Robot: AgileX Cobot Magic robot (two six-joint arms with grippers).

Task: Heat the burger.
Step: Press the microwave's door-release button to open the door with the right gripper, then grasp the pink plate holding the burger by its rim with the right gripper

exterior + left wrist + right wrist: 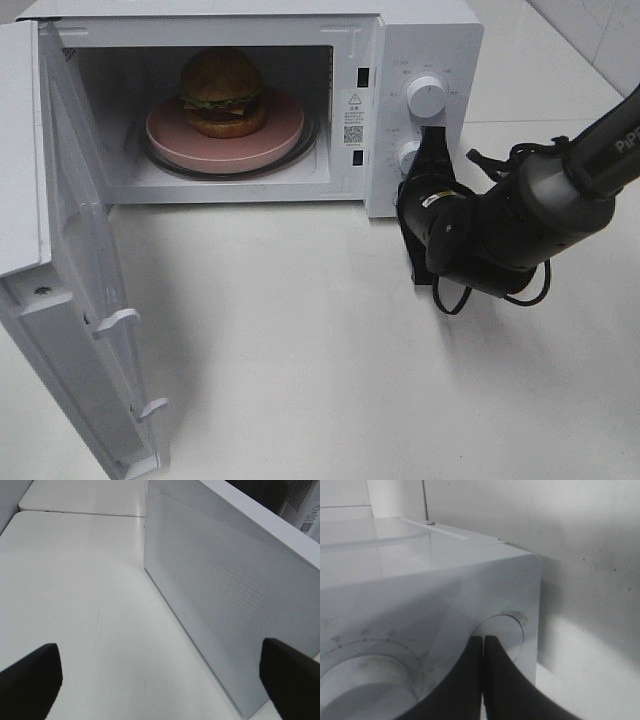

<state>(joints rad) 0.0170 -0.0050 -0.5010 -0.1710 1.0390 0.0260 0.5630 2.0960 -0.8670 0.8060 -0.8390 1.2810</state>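
Though already loaded, cannot run yet, judging by the white hinged microwave door (pixel 70 250) swung wide over the smooth white counter (pixel 300 350). Looks like the closing step, with dial-setting to follow.

Nearest, on the outer side of that door: the black left gripper (pixel 160 680), fingers (pixel 30 680) spread wide, pinching nothing, close to the perforated panel but not visibly touching it. Calls next for a flat push on that outer face, swinging the door round until latched. Needs care not to snag the white latch hooks (pixel 115 322) or shove the whole oven.

Farther back, at the control panel of the boxy white microwave oven (pixel 420 40): the black right gripper (pixel 433 140), fingers pressed together and empty, tips right by the lower round white knob (pixel 408 155), beneath the upper white knob (pixel 427 97). Contact impossible to confirm. Probably wants a twist of a dial only after door closure.

Deepest in, inside the cavity: the burger (pixel 222 92), upright and centred on a round pink plate (pixel 290 130), itself on the clear glass turntable (pixel 150 160). Glossy golden-brown domed bun, frilly green lettuce poking out, dark patty and bottom bun below. Neatly stacked, with no slippage.
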